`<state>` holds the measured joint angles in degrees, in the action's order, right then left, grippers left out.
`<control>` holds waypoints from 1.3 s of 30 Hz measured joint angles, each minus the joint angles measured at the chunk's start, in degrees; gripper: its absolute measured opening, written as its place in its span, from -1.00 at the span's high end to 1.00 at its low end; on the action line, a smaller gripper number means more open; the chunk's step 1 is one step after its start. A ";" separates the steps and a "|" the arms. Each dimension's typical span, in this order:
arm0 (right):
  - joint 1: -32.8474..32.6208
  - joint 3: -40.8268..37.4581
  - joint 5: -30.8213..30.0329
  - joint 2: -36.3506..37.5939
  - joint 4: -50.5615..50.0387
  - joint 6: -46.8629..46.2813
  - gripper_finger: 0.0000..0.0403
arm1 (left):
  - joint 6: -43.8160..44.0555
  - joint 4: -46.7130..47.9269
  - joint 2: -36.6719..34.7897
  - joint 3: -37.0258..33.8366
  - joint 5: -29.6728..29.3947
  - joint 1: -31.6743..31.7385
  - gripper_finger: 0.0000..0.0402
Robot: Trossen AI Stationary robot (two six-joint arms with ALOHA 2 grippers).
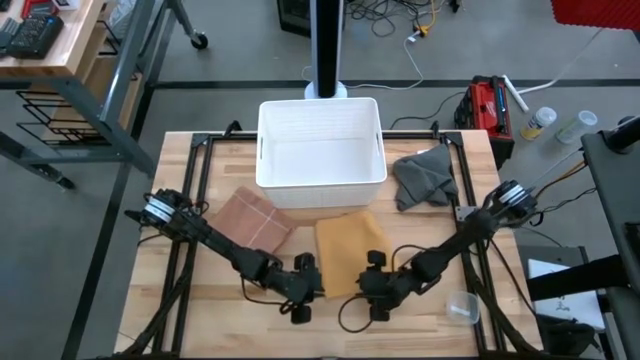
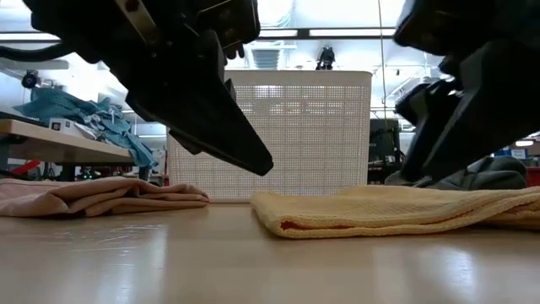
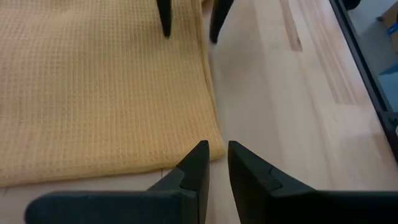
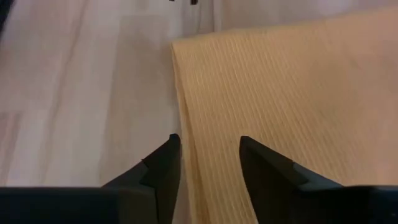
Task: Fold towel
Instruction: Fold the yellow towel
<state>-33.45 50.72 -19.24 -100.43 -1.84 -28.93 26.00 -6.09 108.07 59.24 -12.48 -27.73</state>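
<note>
A mustard-yellow waffle-weave towel (image 1: 345, 254) lies flat at lower centre of the pale wooden table (image 1: 440, 330). The left gripper (image 1: 312, 281) sits at its corner, fingers narrowly parted, empty; the right gripper (image 1: 372, 283) straddles the near edge, open. An empty white perforated plastic basket (image 1: 320, 143) stands above.

overhead, table-level, wrists; all share towel (image 1: 345, 250)

No text, label, brand, number or sign can be read anywhere in these views.
</note>
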 joint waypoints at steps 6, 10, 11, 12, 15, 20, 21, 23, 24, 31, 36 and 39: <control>2.30 4.81 -1.23 -7.26 -3.99 -1.76 0.33 | -0.50 0.79 0.00 -0.04 -0.03 0.04 0.75; 2.81 6.60 0.54 -9.06 -4.05 -0.10 0.61 | -1.77 0.80 -0.02 -0.07 -0.17 0.09 0.75; 2.69 6.83 1.09 -8.97 -4.06 0.09 0.71 | -1.92 0.85 -0.02 -0.07 -0.22 0.10 0.75; 2.50 6.94 1.61 -8.44 -4.34 0.32 0.82 | -1.92 0.92 -0.04 -0.05 -0.27 0.11 0.75; 1.44 6.99 2.14 -6.27 -5.93 1.55 0.95 | -0.15 1.47 -0.83 0.72 1.77 0.11 0.75; -1.26 7.05 -1.72 2.03 -5.51 3.31 0.98 | 2.26 5.01 -5.29 4.82 8.87 -0.46 0.75; -1.65 7.05 -2.60 3.80 -5.36 3.53 0.98 | 1.96 6.05 -6.17 5.88 8.91 -0.82 0.76; -2.67 6.99 -5.74 7.73 -5.54 5.54 0.98 | -1.50 8.16 -8.16 7.81 8.77 -1.37 0.78; -3.11 6.97 -7.84 9.98 -5.35 6.82 0.99 | -3.99 8.75 -9.11 9.22 8.23 -1.47 0.79; -3.63 6.82 -16.97 25.27 0.82 17.19 0.99 | -19.45 14.19 -16.44 21.66 1.31 -2.21 0.88; -3.60 6.70 -16.32 31.55 14.73 29.48 1.00 | -24.58 17.85 -17.86 24.19 -3.46 -5.19 0.89; -3.32 6.71 -13.40 33.13 19.12 35.05 1.00 | -23.71 17.55 -17.38 21.83 -9.79 -6.69 0.89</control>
<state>-36.77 57.43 -32.63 -67.31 17.29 6.12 2.29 11.47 90.69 81.08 -22.27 -34.42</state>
